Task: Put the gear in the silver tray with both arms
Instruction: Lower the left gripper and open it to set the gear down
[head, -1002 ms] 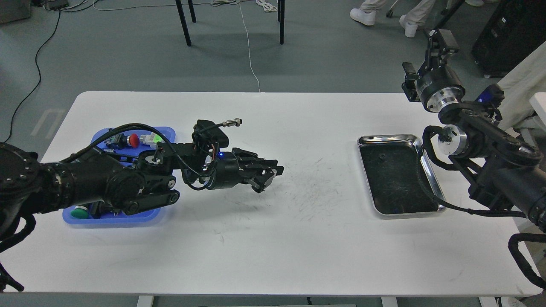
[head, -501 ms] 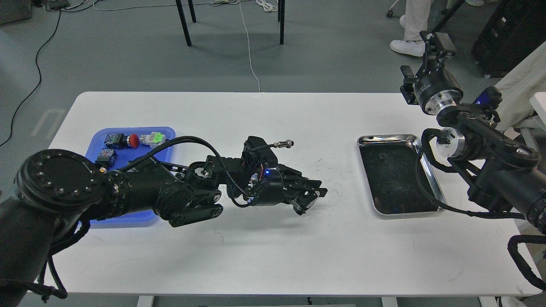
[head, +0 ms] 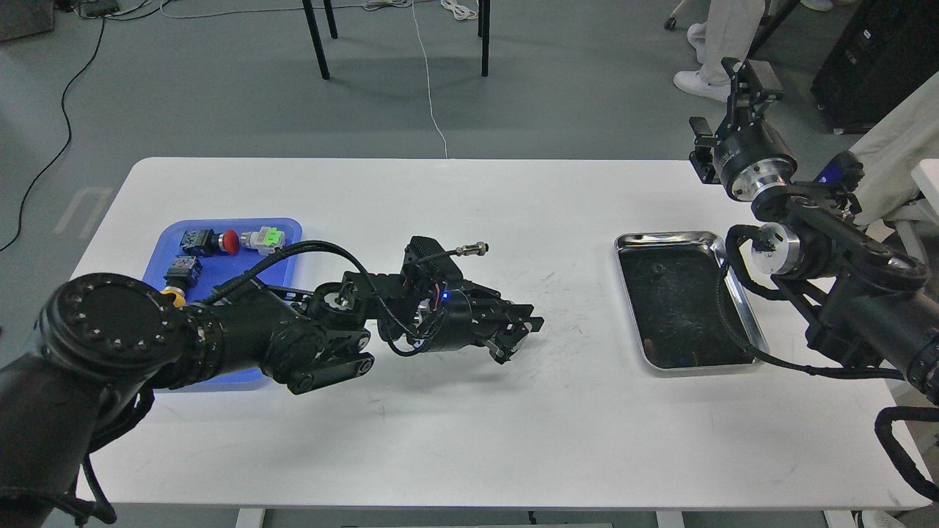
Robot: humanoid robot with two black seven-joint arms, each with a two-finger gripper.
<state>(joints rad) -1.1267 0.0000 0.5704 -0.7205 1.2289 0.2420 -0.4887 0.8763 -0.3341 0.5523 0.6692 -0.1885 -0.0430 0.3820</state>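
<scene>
holding small parts: blue tray (head: 282, 228)

Even, bright overhead light falls on my white table (head: 469, 411). My left arm (head: 242, 337) casts a soft, faint shadow beneath it. The silver tray (head: 664, 240) rim glints. The view is sharp, without blur.

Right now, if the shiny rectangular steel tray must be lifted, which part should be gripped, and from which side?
The shiny rectangular steel tray lies flat, so only its thin raised rim gives jaws something to pinch. I would take the left long rim, coming from the left: a black cable crosses the right rim.
</scene>
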